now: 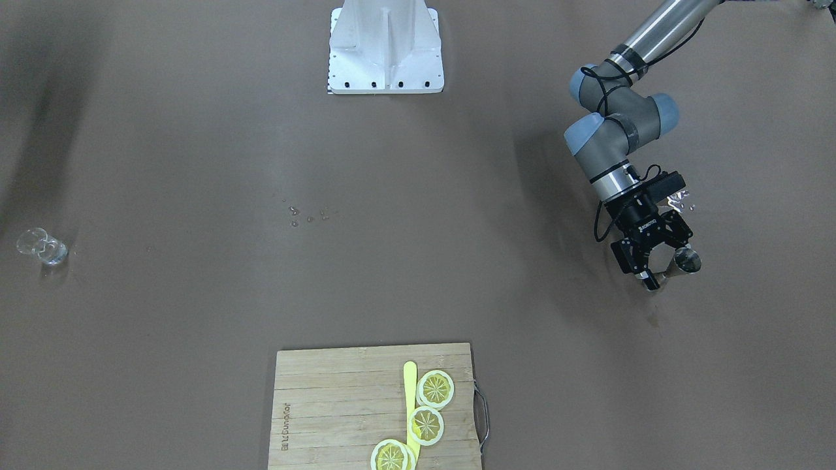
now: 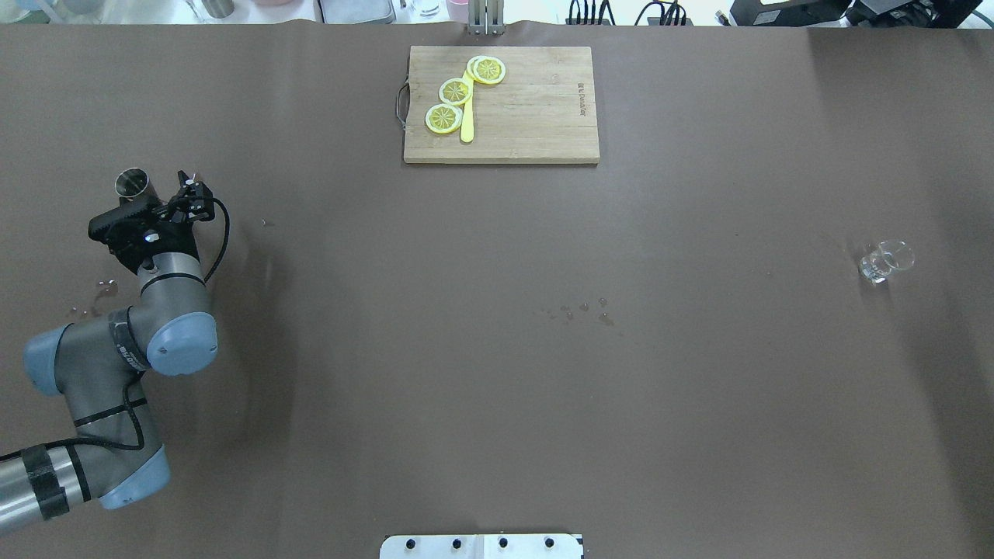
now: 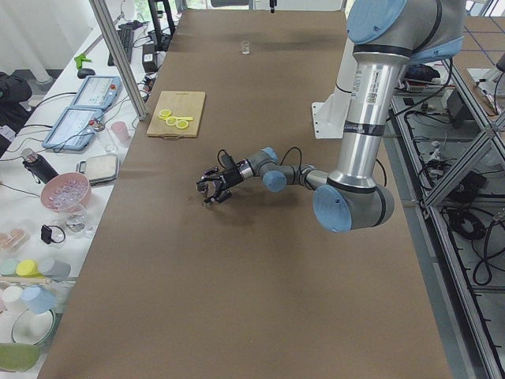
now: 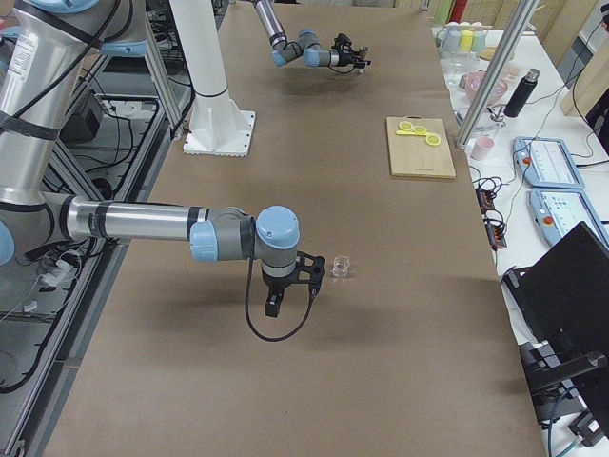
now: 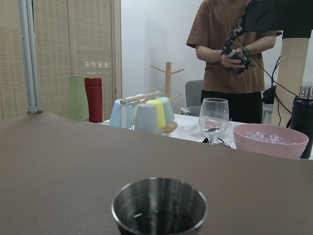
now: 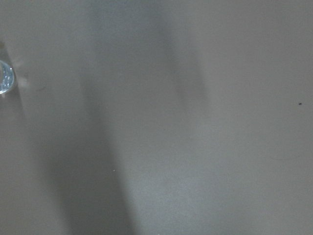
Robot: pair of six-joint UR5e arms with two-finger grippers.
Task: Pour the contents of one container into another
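Note:
A steel cup (image 1: 684,262) stands upright on the brown table with a little liquid in it, and it fills the bottom of the left wrist view (image 5: 159,208). My left gripper (image 1: 658,260) is open and low over the table. The cup (image 2: 133,182) sits at its fingertips, and I cannot tell whether they touch it. A small clear glass (image 2: 884,262) stands alone at the table's other end. My right gripper (image 4: 273,303) shows in the exterior right view and at the top edge of the exterior left view, near that glass (image 4: 341,266); open or shut, I cannot tell. The glass (image 6: 4,77) is at the right wrist view's left edge.
A wooden cutting board (image 2: 536,116) with lemon slices (image 2: 455,92) and a yellow knife lies at the far edge. Water drops (image 2: 582,310) mark the table's middle. The white robot base (image 1: 385,49) stands on the near side. A side table (image 3: 63,197) beyond the far edge holds cups and bowls.

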